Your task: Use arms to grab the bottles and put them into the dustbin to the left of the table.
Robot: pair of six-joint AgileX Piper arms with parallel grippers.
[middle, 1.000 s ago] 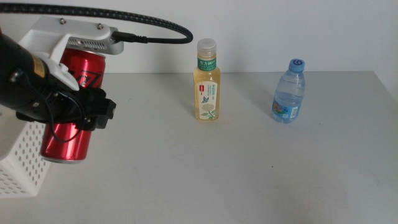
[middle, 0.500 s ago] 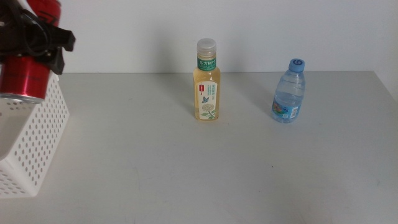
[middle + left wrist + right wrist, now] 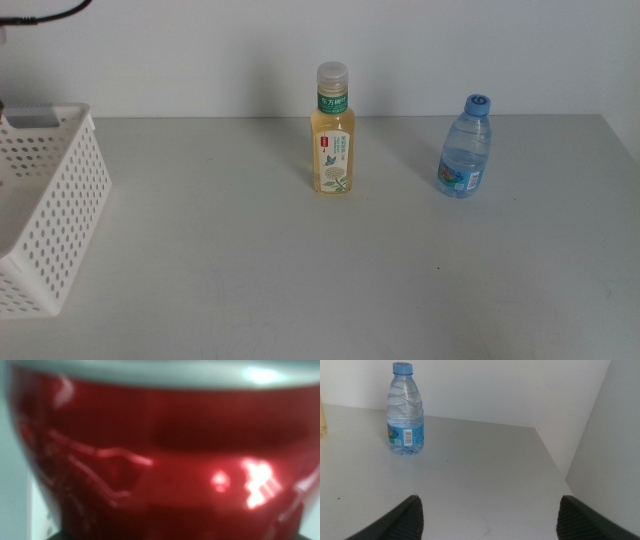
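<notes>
The middle view shows the tea bottle and water bottle upright and well apart on the table, the basket at its left edge, while the red can fills the left wrist view, its grip unreadable, and the right gripper is spread, the water bottle beyond it.

Even, bright, diffuse light fills the middle view; the pale-yellow tea bottle with green label and small clear water bottle with blue cap cast only faint, soft shadows. The slim red soda can fills the left wrist view, badly blurred, with white glare spots
</notes>
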